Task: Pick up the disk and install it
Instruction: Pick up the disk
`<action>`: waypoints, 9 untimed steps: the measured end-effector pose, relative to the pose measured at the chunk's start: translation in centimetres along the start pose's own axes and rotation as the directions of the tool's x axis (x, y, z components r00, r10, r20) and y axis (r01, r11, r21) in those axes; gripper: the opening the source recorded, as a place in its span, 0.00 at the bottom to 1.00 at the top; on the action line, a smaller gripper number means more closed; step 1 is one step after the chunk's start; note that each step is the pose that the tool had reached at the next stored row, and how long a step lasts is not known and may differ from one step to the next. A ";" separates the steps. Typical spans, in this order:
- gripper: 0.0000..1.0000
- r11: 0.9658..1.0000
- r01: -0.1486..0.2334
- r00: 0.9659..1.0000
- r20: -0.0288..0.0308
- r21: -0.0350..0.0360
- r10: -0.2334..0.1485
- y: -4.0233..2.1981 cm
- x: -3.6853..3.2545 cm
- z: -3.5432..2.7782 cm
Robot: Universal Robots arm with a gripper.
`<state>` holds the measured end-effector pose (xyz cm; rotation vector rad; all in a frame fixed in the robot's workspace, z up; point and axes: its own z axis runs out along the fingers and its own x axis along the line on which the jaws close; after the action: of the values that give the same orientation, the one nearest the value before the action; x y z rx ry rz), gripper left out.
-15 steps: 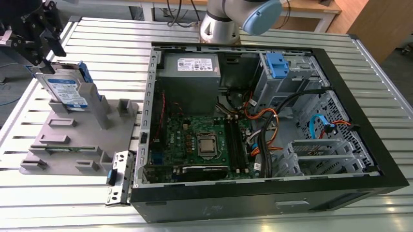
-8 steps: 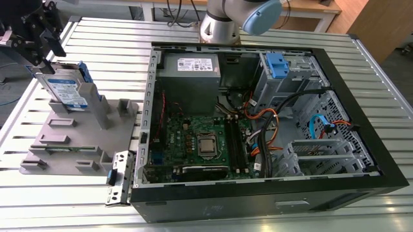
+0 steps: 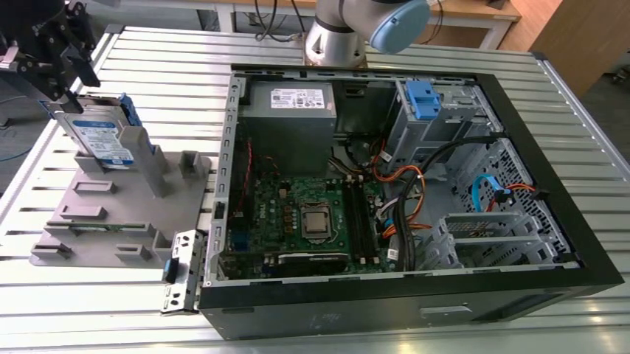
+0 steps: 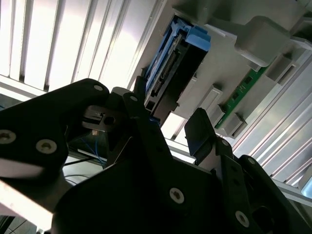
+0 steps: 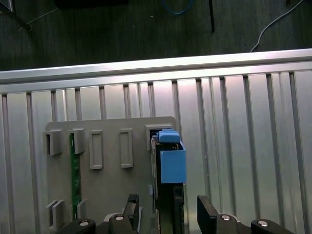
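Black fingers of the end effector (image 5: 168, 204) stand nearest in the first wrist view. They are spread and released, one on each side of the disk (image 5: 171, 163), with a small gap to each face, so nothing is grasped.

In the exterior view the disk (image 3: 99, 136) stands upright on its edge in a slot of the grey plastic fixture (image 3: 118, 214), directly under the end effector (image 3: 71, 82). I judge the disk to be stiff and rather heavy for its size. Its labelled wide face looks smooth and probably slippery, and the inner parts are likely sensitive to a knock. The best hold seems to be a firm pinch across the two wide flat faces near the upper end. The blue bracket tabs may bend, and the connector edge should not be pressed.

The fixture lies on the slatted aluminium surface (image 3: 59, 310). Farther toward the exterior view's right, the open computer case (image 3: 580, 243) lies on its side.
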<state>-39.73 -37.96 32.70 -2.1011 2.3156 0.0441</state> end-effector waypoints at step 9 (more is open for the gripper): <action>0.59 1.000 0.010 1.000 0.000 -0.001 -0.010 0.03 0.02 0.32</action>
<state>-39.76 -37.97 32.39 -2.1130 2.3053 0.0444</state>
